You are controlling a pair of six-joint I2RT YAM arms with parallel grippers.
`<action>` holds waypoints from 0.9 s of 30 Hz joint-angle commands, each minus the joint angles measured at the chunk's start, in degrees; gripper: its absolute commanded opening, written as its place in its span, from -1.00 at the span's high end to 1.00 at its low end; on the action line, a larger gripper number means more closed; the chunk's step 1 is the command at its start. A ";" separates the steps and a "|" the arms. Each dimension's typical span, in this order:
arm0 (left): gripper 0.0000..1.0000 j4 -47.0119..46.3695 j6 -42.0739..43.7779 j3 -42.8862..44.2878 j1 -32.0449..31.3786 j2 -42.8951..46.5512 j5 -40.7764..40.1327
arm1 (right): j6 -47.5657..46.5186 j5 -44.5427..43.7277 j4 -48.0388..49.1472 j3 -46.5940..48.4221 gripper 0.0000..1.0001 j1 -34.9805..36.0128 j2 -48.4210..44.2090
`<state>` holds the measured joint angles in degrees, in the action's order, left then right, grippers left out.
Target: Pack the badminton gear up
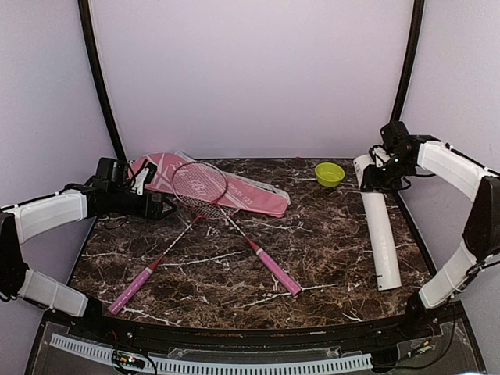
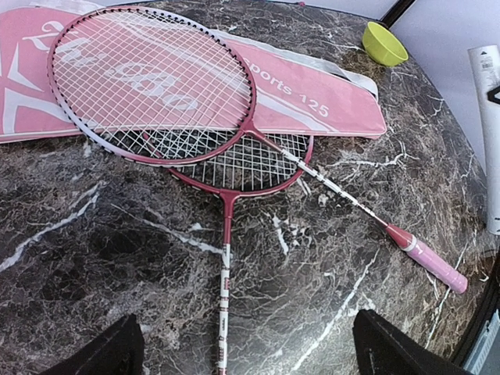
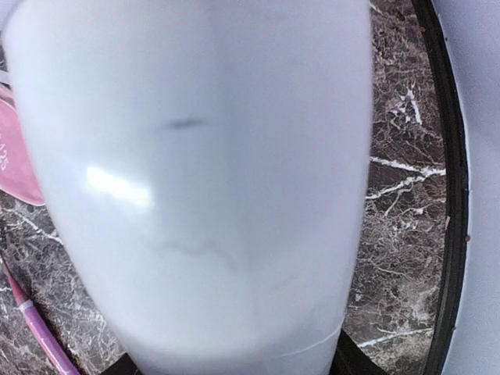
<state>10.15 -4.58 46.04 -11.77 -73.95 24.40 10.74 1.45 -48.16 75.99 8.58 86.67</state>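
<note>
Tube: the white tube (image 1: pixel 380 234) is tilted along the right side of the table (image 1: pixel 328 258), its far end held up
Right gripper: the right gripper (image 1: pixel 373 173) has its jaws around the tube's far end and holds it up
Step, I think: moving the tube, so hold it snug near the end, lift slowly, and do not let it roll or slide out
Tube feel: smooth, round, a bit shiny, likely slippery
Rackets: two rackets (image 1: pixel 200 187) crossed mid-table, heads partly on the cover, pink handles (image 1: pixel 134 286) pointing to the near edge
Racket feel: thin red rims, white string nets, skinny sticks
Cover: the cover (image 1: pixel 258 197) is long, pink, flat, soft-looking, at the back left
Left gripper: the left gripper (image 2: pixel 250 351) is wide open, holds nothing, and hangs near the racket heads
Bowl: a small lime-green bowl (image 1: pixel 330 173) near the tube's far end
Table: dark stone look with white veins
</note>
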 commanded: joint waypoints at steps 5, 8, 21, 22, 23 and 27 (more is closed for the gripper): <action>-0.91 1.01 0.01 2.20 0.18 -1.01 2.69 | -0.55 1.55 11.42 -2.04 -0.14 -1.76 10.33; -0.90 1.12 0.10 2.29 0.24 -1.19 2.66 | -0.67 0.75 14.27 -2.72 -0.17 -1.90 13.78; -0.92 1.32 -0.27 1.95 0.22 0.15 0.20 | -1.50 -0.81 17.36 -5.04 -0.71 -2.32 11.91; -0.92 1.24 -0.29 1.87 0.21 0.21 0.25 | -1.31 -0.91 16.96 -4.64 -0.71 -2.34 11.09; -0.92 1.22 -0.46 1.74 0.17 0.26 0.20 | -0.95 -0.53 16.86 -4.59 -0.71 -2.27 9.40; -0.91 1.47 -0.91 1.72 0.18 -0.02 -0.62 | 1.84 2.15 17.94 -6.39 -0.69 1.18 2.12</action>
<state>10.39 -4.97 46.83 -11.77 -75.22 24.69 9.96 1.67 -32.60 70.78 6.94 97.49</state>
